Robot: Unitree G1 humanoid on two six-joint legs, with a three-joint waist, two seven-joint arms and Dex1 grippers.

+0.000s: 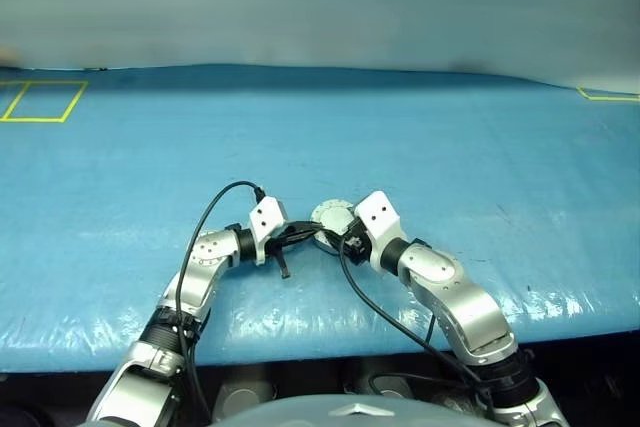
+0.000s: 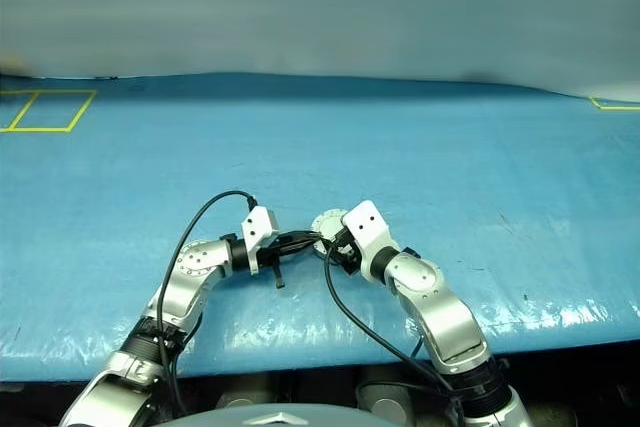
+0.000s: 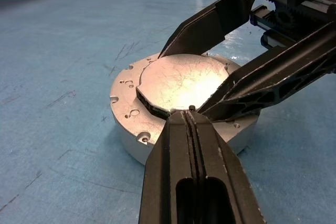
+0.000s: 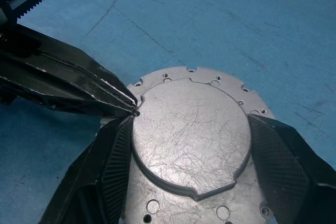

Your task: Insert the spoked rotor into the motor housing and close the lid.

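The motor housing [image 3: 127,141] stands on the blue table, close in front of me. The lid [image 4: 189,129] lies on top of it, smooth face up, with a raised central circle. My right gripper [image 4: 192,148] reaches in from the right and is open over the lid, one finger on each side of the raised circle. My left gripper [image 3: 190,112] comes in from the left, shut with nothing in it, and its tips touch the rim of the raised circle. The spoked rotor is hidden.
The blue table cover [image 1: 450,147] stretches wide on all sides. Yellow tape marks lie at the far left [image 1: 40,102] and far right [image 1: 605,96]. The table's front edge [image 1: 320,352] runs just below my arms.
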